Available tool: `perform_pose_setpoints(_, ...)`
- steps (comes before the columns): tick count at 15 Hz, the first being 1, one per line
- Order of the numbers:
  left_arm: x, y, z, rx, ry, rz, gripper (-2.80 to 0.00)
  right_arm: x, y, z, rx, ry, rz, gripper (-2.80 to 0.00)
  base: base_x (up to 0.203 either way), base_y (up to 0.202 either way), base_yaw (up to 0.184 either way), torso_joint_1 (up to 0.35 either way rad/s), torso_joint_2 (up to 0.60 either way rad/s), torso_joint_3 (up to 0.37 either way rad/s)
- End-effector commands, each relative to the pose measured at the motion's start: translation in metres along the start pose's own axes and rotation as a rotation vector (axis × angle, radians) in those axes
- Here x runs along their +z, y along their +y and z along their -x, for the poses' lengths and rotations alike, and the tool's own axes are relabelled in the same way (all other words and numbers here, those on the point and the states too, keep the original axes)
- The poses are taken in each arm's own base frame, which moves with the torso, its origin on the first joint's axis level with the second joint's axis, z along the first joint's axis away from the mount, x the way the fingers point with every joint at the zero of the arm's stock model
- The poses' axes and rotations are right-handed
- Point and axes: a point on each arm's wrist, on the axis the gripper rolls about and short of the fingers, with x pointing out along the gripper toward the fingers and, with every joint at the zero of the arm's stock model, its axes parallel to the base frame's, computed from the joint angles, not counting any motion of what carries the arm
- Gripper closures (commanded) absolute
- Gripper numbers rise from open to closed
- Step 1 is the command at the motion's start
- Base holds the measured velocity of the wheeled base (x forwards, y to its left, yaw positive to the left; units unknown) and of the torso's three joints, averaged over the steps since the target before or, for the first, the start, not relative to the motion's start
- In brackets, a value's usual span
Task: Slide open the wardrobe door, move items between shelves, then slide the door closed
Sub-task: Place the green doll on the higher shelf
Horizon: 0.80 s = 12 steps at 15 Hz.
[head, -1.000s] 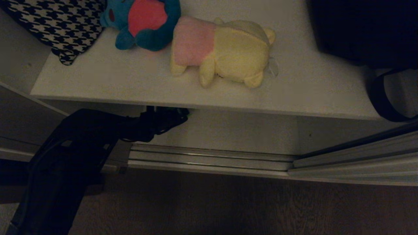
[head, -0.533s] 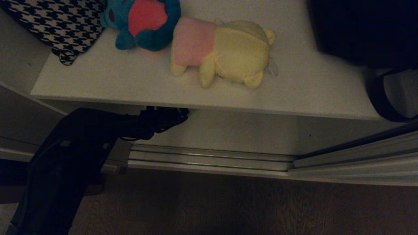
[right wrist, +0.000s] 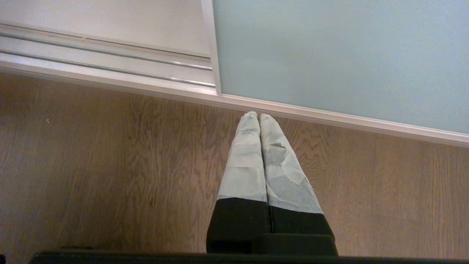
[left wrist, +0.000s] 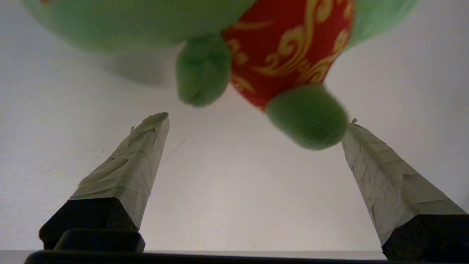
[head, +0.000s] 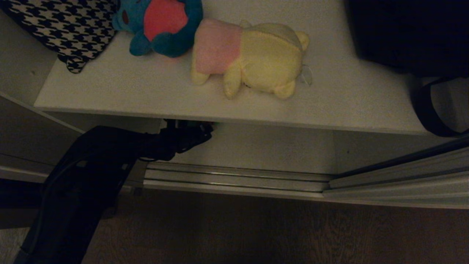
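Note:
On the upper shelf lie a blue toy with a pink belly and a cream-yellow and pink toy. My left arm reaches in under that shelf, which hides its fingers in the head view. In the left wrist view my left gripper stands open over the lower shelf. A green toy with red lies just ahead, one green foot against a fingertip. My right gripper hangs shut above the floor, in front of the grey-green sliding door.
A black bag with a strap fills the upper shelf's right end. A houndstooth cloth lies at its left end. The ribbed metal floor track runs below the opening, and the door's bottom rail sits at the right.
My left arm has edged slightly to the right and down under the upper shelf. The toys on that shelf have not moved.

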Motion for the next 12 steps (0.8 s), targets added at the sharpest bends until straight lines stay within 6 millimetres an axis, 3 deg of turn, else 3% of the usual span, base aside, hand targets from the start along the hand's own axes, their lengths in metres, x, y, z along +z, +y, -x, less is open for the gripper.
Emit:
perform_pose_setpoints(1,-0.0068,0.0056,-0.0043,0.008,0.012,0.001,-2.80,-0.0001,0.0000,0.0000,0.001,0.000,0.000,0.00,0.000,0.000,0.000,0.000,0.00,0.000)
perform_pose_setpoints(12,-0.0057,0.0110,-0.0078,-0.012,-0.031,-0.013,-2.80,0.0001,0.0000,0.0000,0.001,-0.001,0.000,0.00,0.000,0.000,0.000,0.000,0.00,0.000)
